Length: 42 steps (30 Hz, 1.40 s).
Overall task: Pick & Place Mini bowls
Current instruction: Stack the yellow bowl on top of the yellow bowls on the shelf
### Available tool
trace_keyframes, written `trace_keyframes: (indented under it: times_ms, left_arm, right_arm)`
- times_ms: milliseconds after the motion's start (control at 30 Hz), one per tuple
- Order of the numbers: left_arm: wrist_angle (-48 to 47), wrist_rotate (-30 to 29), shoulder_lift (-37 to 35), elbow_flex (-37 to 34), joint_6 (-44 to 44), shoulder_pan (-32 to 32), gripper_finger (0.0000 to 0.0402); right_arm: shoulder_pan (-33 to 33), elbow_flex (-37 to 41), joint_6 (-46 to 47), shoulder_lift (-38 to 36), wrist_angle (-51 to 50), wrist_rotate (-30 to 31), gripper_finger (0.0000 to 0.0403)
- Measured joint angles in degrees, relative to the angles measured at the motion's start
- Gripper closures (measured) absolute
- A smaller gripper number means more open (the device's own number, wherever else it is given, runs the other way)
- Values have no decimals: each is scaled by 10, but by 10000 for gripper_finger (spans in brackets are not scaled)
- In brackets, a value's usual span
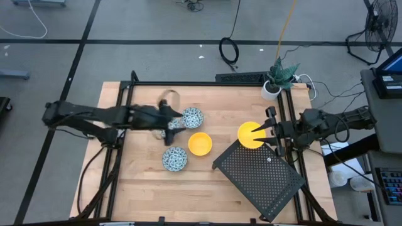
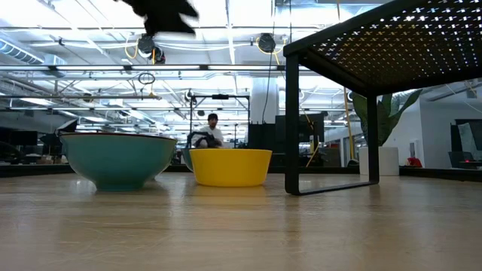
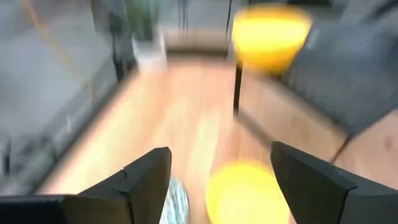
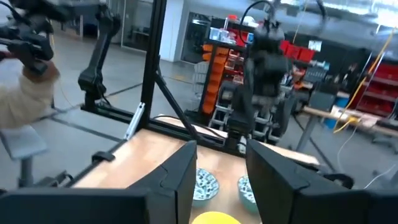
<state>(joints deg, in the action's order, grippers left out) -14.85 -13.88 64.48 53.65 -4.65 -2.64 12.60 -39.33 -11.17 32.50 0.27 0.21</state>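
Three blue-and-white patterned mini bowls (image 1: pixel 192 117) (image 1: pixel 175 159) and a yellow mini bowl (image 1: pixel 200 143) stand on the wooden table. A second yellow bowl (image 1: pixel 251 135) sits on the far corner of a black perforated rack (image 1: pixel 260 179). My left gripper (image 1: pixel 176 122) hovers open above the table beside the far patterned bowl; its wrist view shows the fingers (image 3: pixel 221 155) wide apart over the yellow bowl (image 3: pixel 239 193). My right gripper (image 1: pixel 267 122) is open at the table's right, just behind the bowl on the rack, whose yellow rim (image 4: pixel 214 218) shows below its fingers.
A white plant pot (image 1: pixel 271 88) stands at the table's far right corner. The rack stands on thin black legs (image 2: pixel 290 120) over the near right part of the table. A black frame (image 1: pixel 188 83) runs along the table's edges. A person (image 2: pixel 213 128) shows far behind.
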Motion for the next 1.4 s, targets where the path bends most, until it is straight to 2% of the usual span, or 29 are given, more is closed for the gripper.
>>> trace_keyframes:
  times_ms: [100,233,500,733,1133,1400]
  left_arm:
    - [-95,1,79,59,-73,3,128]
    - [-164,3,173,107,-176,7,128]
    - [-170,67,300,132,-312,21,128]
    - [-189,94,345,132,-410,37,128]
    - [-232,97,384,132,-461,36,128]
    - [-220,109,399,131,-445,37,128]
  right_arm:
    - [0,10,-29,-5,15,0,277]
    - [0,11,-51,-5,18,0,277]
    - [0,11,-58,-8,16,0,277]
    - [0,11,-90,-8,16,0,277]
    - [0,11,-135,-7,27,-2,277]
    - [0,11,-134,-5,23,-2,277]
